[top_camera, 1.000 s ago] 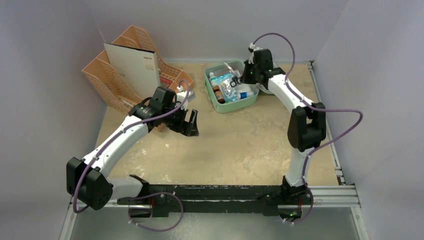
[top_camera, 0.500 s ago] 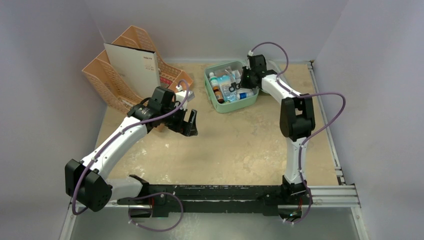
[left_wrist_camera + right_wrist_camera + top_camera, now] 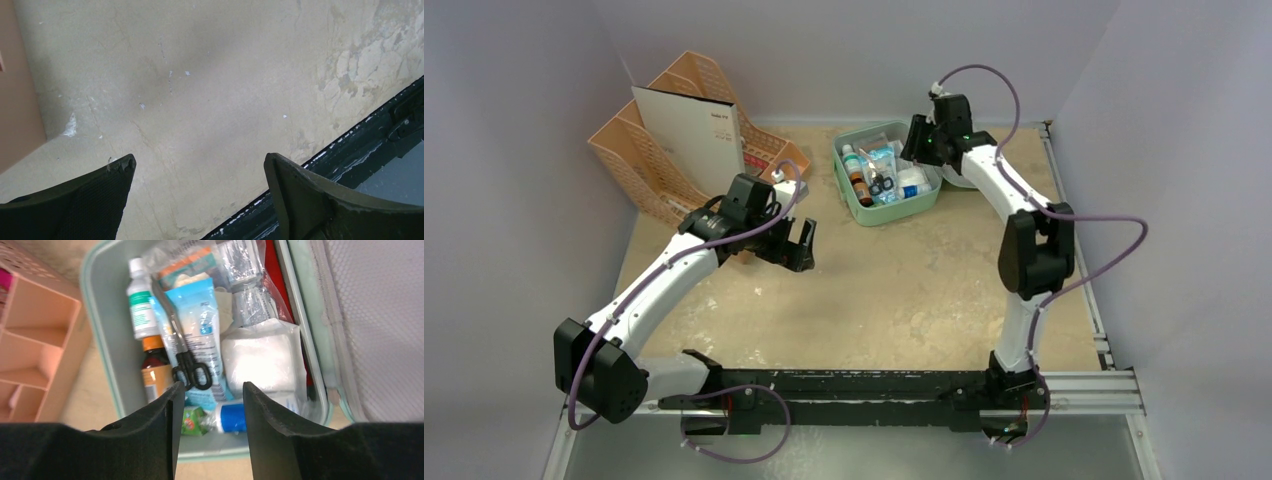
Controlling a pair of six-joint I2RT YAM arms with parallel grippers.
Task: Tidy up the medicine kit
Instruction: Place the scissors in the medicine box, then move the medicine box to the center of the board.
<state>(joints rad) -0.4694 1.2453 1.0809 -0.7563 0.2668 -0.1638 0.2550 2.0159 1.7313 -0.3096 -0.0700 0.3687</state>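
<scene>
1. The left gripper [image 3: 802, 245] is held well above the surface [image 3: 874, 290], its arm bent, jaws spread wide around nothing.
2. The right gripper [image 3: 212, 387] is poised above the open medicine kit [image 3: 894, 210] at the far side, jaws parted, nothing pinched.

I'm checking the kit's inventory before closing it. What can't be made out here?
- Right wrist view: the fingers cover the near end of the medicine kit, hiding half the blue-capped tube.
- Same view: a red item lies mostly under clear packets.
- Top view: labels on the bottles are too small to read.
- Left wrist view: the organizer is cut off at the edge.
</scene>
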